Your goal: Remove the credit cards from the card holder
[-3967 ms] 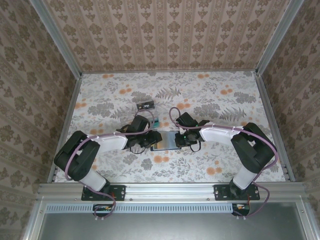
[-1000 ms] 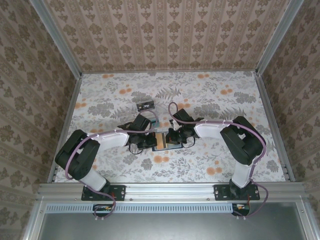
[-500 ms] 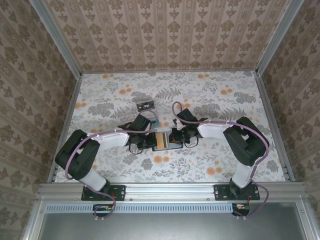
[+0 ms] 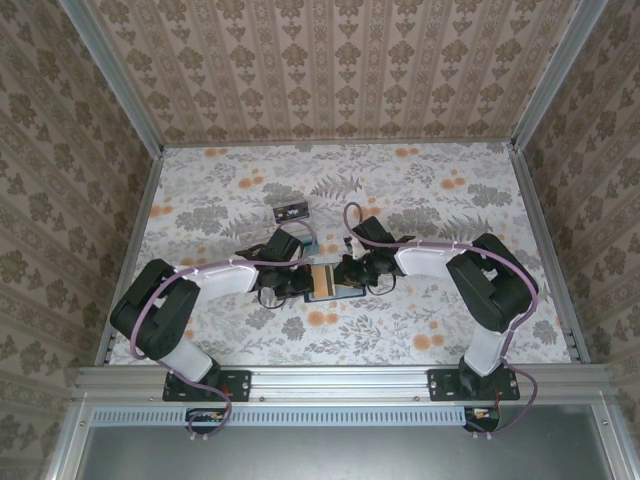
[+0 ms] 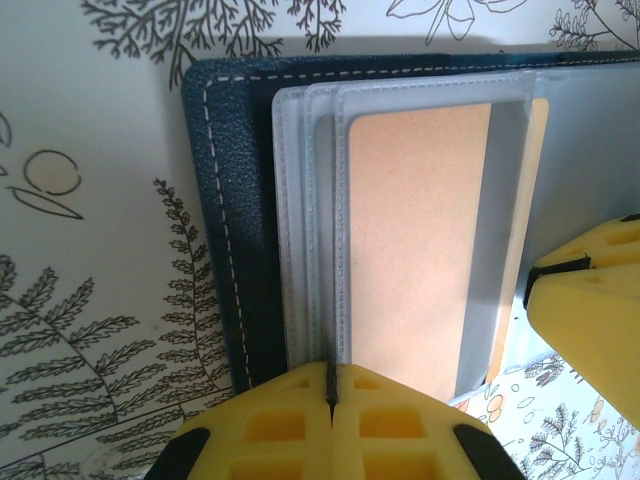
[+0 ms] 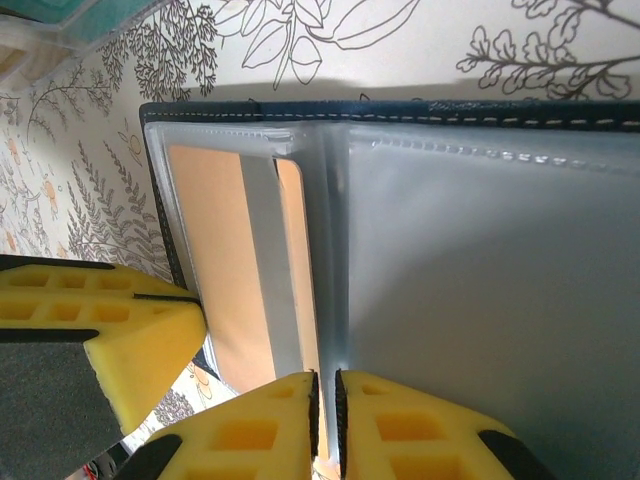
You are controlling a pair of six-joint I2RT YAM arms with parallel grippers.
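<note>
Left hand [image 5: 330,378] is pressed shut, its yellow fingers [image 5: 270,425] meeting on the near edge of a clear pocket of the card holder [image 5: 225,200]. The holder lies open and flat on the floral tabletop [image 5: 90,200], navy cover down, with stitching along its rim. An orange card [image 5: 420,240] sits inside the clear pocket just beyond the left fingertips, slightly to the side of where they meet; a grey band crosses its far part. Whether the fingers touch the card itself cannot be told.

Right hand [image 6: 325,385] is slightly open, with a small gap between its fingers, and it is at the fold of the clear sleeves at the holder's middle. In the right wrist view the card lies just beside this hand, between it and the left hand's finger, which rests at the card's outer edge.

From above, the holder lies mid-tabletop between the two hands, which meet over it from either side. A tray [image 6: 60,25] stands near its far corner.
</note>
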